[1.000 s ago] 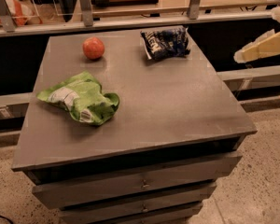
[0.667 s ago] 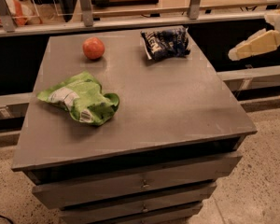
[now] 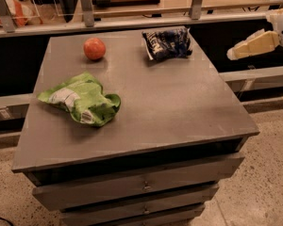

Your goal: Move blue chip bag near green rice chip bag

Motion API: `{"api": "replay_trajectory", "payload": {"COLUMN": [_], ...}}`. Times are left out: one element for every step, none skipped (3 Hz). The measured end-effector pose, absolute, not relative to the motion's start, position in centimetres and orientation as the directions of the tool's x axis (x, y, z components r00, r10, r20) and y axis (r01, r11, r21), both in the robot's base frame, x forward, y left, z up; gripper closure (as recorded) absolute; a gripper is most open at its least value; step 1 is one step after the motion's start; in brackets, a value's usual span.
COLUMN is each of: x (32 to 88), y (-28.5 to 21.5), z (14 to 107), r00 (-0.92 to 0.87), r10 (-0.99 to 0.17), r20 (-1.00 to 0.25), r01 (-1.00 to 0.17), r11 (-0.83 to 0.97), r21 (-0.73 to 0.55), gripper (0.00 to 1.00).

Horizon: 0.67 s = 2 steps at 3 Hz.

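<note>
The blue chip bag is a dark navy foil bag with white lettering, lying at the far right of the grey cabinet top. The green rice chip bag is a crumpled lime-green bag with white patches, lying at the left middle of the top. The gripper is a cream-coloured part on a white arm at the right edge of the view, off the cabinet to the right of the blue bag and apart from it. It holds nothing.
A round orange-red fruit sits at the far left of the top, behind the green bag. Drawers run down the cabinet front. A railing with metal posts stands behind the cabinet.
The gripper has moved a little to the left, toward the blue chip bag. The bags and the fruit have not moved.
</note>
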<state>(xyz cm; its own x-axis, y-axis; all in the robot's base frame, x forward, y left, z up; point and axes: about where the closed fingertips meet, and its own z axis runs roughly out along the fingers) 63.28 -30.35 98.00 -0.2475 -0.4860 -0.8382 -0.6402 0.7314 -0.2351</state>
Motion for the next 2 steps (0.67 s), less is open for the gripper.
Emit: {"api": "replay_trajectory", "payload": {"x": [65.0, 68.0], "y": [-29.1, -28.4], "z": [97.3, 97.2], "r00": [-0.194, -0.176], "r10": [-0.53, -0.49], "r20": [-0.825, -0.854], "r01": [-0.596, -0.546], "r11": [0.732, 0.77], "r21": [-0.33, -0.33], "gripper": [0.0, 0.0]}}
